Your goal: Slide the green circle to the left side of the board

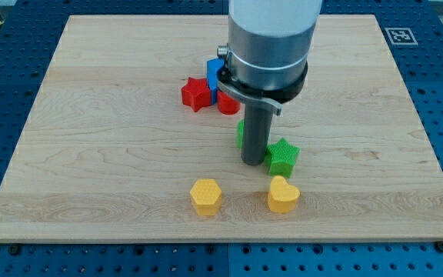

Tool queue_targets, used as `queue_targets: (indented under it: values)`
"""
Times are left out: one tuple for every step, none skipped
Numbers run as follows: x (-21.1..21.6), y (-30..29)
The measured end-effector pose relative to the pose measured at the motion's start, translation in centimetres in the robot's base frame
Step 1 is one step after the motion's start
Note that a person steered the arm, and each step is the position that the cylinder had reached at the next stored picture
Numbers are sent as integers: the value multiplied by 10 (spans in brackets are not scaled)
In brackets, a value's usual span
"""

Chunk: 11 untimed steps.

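The green circle (239, 133) is mostly hidden behind my rod; only a green sliver shows at the rod's left edge, near the board's middle. My tip (252, 162) rests on the board just to the view's right and below that sliver, touching or very close to it. A green star (283, 156) sits right against the tip's right side.
A red star (196, 94), a blue block (214, 75) and a red round block (228, 103) cluster above the tip. A yellow hexagon (205, 196) and a yellow heart (283, 195) lie below it. The wooden board (91, 138) extends far to the view's left.
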State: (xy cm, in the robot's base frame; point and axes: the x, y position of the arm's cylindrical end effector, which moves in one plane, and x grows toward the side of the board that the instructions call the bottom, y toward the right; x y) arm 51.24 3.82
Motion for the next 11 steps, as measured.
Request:
queue_targets:
  values:
    - [0, 28]
    - [-3, 65]
    - [-19, 64]
    - [-38, 41]
    - [-38, 12]
    - [-37, -18]
    - [-34, -39]
    - [-25, -40]
    - [-22, -40]
    - [-28, -52]
    - [-28, -90]
